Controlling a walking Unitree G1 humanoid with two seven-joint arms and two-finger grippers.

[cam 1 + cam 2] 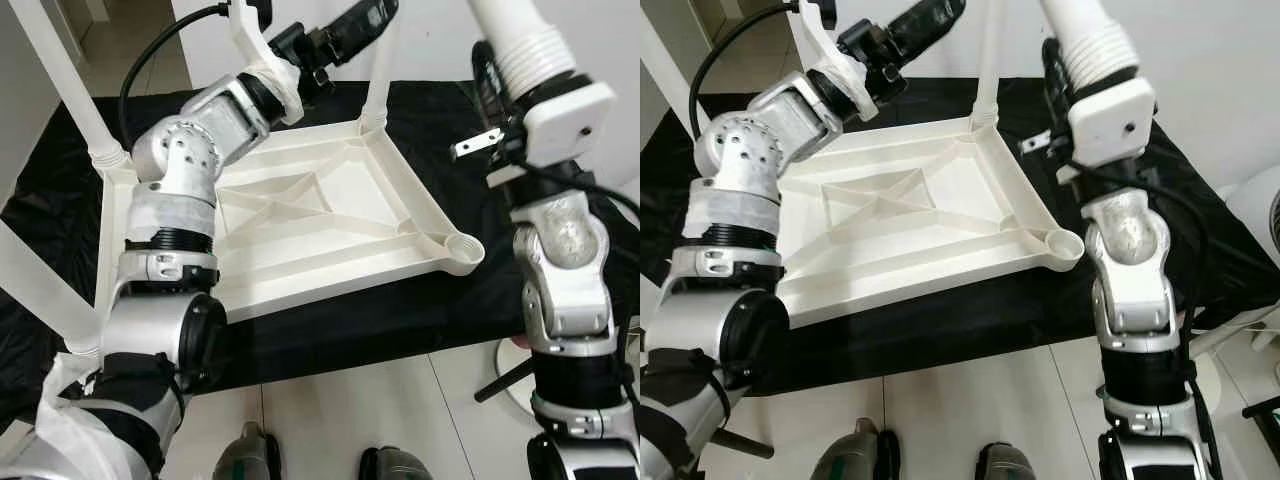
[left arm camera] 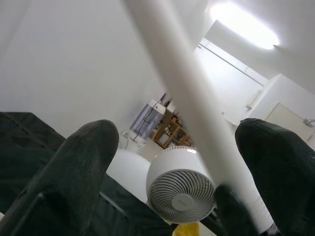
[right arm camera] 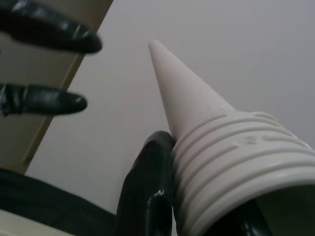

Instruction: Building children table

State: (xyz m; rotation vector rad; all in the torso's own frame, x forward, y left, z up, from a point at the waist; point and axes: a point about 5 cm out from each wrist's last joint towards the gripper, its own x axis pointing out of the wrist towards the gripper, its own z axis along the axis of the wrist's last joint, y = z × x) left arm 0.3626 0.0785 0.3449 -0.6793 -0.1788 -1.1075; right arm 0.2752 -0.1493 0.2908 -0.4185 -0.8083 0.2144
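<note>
A black-draped bench point(image 1: 420, 320) carries the white tabletop point(image 1: 330, 225) upside down, three legs already standing in its corners; the near right socket point(image 1: 462, 246) is bare. No writing is readable. My left pincer point(image 2: 177, 147), arm bent and reaching over the top, has its fingers point(image 2: 74, 172) apart towards the leg in my right pincer. My right pincer point(image 3: 162, 206), arm raised, clamps a loose leg point(image 3: 231, 162) at its threaded end.

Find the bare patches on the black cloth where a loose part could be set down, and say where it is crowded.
Bare black cloth runs along the near edge in front of the upturned white tabletop, and past its empty corner socket to the robot's right. It is crowded on the left and far side, where the fitted legs and left gripper stand.
</note>
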